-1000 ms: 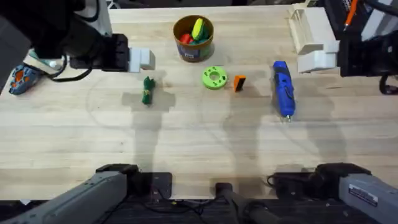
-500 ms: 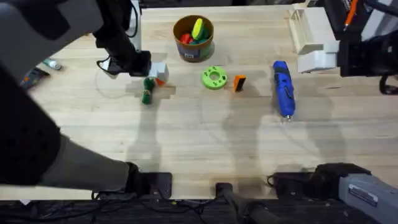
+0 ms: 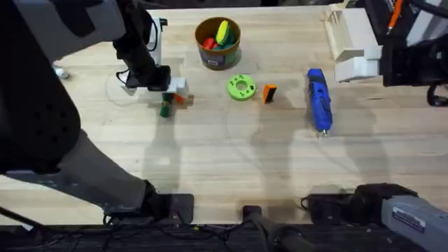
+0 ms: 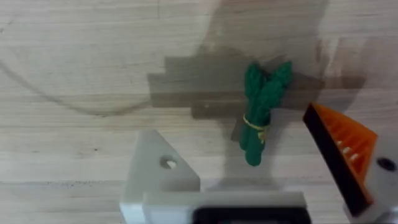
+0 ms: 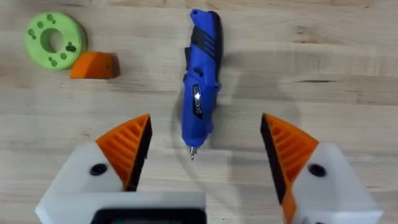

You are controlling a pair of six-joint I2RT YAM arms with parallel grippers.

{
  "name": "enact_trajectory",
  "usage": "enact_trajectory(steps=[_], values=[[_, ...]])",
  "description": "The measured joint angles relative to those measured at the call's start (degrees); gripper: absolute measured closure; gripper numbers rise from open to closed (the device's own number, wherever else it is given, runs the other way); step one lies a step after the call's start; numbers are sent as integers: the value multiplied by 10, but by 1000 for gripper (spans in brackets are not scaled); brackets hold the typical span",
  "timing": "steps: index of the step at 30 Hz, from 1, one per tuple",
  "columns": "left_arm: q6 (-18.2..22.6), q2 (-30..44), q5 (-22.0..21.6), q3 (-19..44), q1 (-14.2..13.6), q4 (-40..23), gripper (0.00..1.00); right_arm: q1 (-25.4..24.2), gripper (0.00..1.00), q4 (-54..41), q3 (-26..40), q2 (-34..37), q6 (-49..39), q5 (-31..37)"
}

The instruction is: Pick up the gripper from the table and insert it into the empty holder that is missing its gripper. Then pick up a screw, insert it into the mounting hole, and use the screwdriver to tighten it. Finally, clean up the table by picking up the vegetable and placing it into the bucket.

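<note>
My left pincer hangs spread wide over the vegetable, empty; one finger is the bare white holder, no pad. Vegetable lies flat on the wood tabletop: looks light, slightly soft, slender bundle with a yellow band, so grip mid-stem. Right pincer gapes wide above the screwdriver, smooth hard blue plastic. Beyond it, orange wedge, then mustard bucket

Left arm is stretched way out toward 11 o'clock, rising big and dark under the overhead camera, with the left gripper low over the table and its fingers spread apart. Right gripper sits at about 2 o'clock, fingers wide open too.
</note>
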Motion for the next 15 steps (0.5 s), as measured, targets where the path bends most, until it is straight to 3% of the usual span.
enact_trajectory(steps=[5,7,11,13,15], values=[[2,7,0,-1,0,-1,68,0,9,0,0,0,0,0],[4,7,0,-2,0,-2,184,0,8,0,0,0,0,0],[4,7,0,-2,0,-2,299,0,9,0,0,0,0,0],[4,7,0,-2,0,-2,436,0,9,0,0,0,0,0],[4,7,1,-2,0,-2,670,0,8,0,0,0,0,0]])
